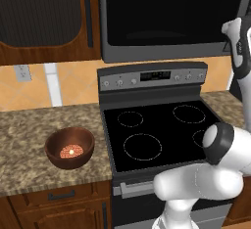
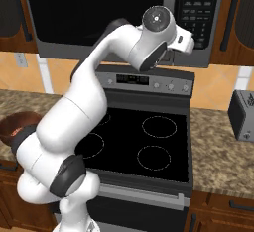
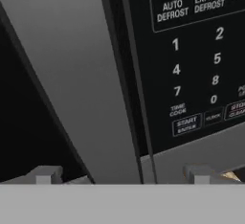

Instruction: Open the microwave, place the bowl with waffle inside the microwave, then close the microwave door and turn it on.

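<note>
gripper [image 3: 122, 174]: my jaws spread wide, nothing held, at the microwave [image 2: 104, 18] handle [image 3: 72, 74]
handle: stiff bar, probably slick; grab mid-bar
door: likely heavy-ish, hinged

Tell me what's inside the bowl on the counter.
The bowl holds one waffle, lying flat on its bottom. The near wall hides the part of the floor closest to the camera.
</note>
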